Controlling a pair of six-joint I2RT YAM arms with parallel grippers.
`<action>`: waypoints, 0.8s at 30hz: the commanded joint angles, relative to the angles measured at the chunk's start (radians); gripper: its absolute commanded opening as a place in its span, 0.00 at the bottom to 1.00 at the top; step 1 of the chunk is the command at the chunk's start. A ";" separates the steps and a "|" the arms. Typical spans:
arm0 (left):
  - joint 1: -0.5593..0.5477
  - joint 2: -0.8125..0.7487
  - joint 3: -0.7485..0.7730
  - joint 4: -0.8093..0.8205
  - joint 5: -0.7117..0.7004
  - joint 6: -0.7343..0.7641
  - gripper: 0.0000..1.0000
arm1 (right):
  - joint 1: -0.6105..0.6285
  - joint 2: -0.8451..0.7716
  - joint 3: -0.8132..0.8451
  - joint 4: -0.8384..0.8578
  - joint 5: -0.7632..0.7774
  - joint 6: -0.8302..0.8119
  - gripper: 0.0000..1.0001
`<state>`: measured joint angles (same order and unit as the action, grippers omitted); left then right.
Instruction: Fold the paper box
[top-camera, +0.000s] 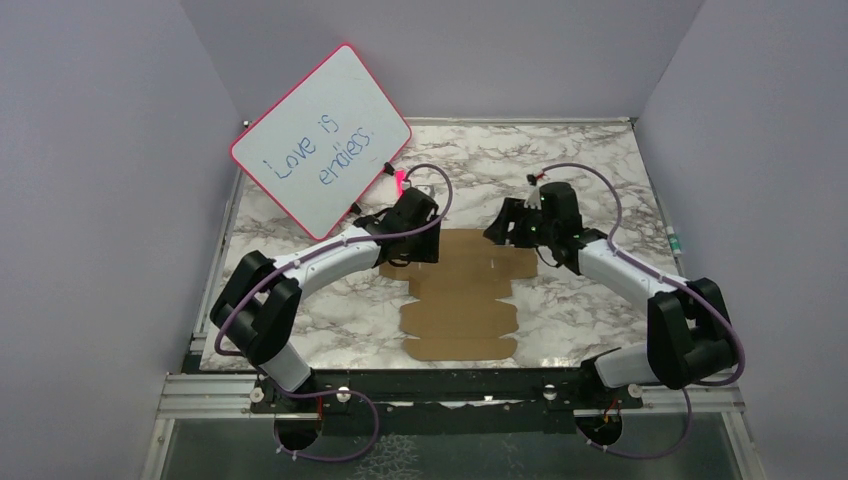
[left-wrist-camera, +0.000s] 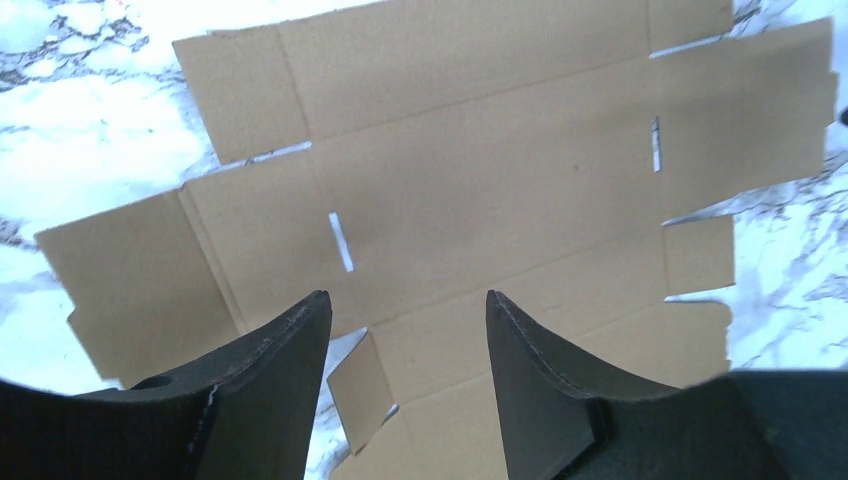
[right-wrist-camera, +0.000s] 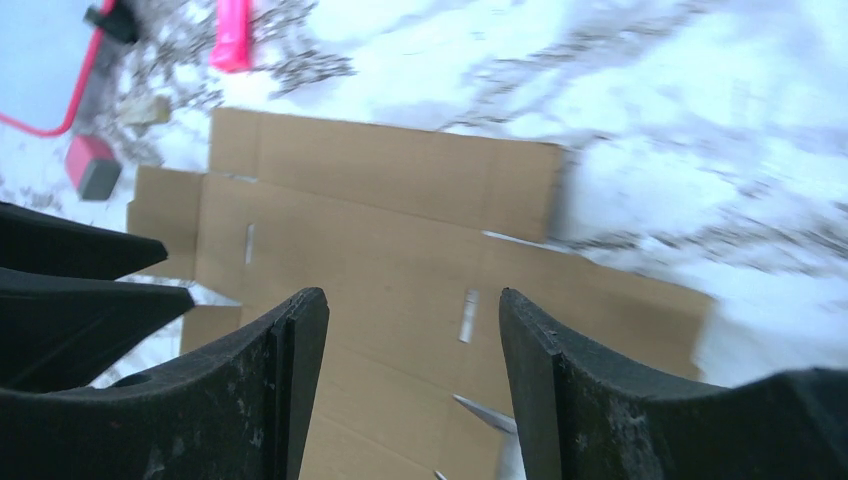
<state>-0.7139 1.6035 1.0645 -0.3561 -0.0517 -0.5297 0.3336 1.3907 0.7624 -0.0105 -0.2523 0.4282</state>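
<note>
From above, the paper box (top-camera: 465, 300) lies unfolded and flat on the marble surface (top-camera: 335, 315), between the two arms and nearer the camera than the tilted whiteboard (top-camera: 320, 140). The left claw (top-camera: 408, 255) hangs over its far left corner and the right claw (top-camera: 505, 235) over its far right edge. From this height it is hard to tell whether either touches the sheet.

In the left wrist view, the paper box (left-wrist-camera: 480, 170) shows its creases, slots and side flaps (a thin die-cut sheet, by the look of it). I judge it light, fairly stiff across the panels but ready to bend along the scored lines. It is likely to slide on the smooth surface (left-wrist-camera: 90, 110) if pushed from one side only. The best hold is an outer flap or panel edge, pinched close to a crease. The left claw (left-wrist-camera: 405, 300) stands moderately open above the card, with nothing between its fingers.

In the right wrist view, the paper box (right-wrist-camera: 370, 220) fills the middle of the frame, one long flap towards the far side. The right claw (right-wrist-camera: 412, 295) is parted about as widely, empty, poised over a slotted panel (contact cannot be judged here). A second pinch on the opposite flap would probably steady the sheet.
</note>
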 joint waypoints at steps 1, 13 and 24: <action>0.042 0.007 -0.024 0.182 0.216 0.018 0.61 | -0.079 -0.098 -0.066 -0.092 0.034 0.008 0.69; 0.067 0.145 -0.015 0.268 0.357 0.018 0.62 | -0.314 -0.130 -0.167 -0.077 -0.096 0.035 0.67; 0.068 0.176 -0.053 0.293 0.363 0.000 0.62 | -0.367 -0.054 -0.236 0.001 -0.228 0.041 0.56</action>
<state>-0.6491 1.7535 1.0309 -0.0940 0.2836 -0.5262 -0.0277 1.3106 0.5426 -0.0601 -0.4152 0.4698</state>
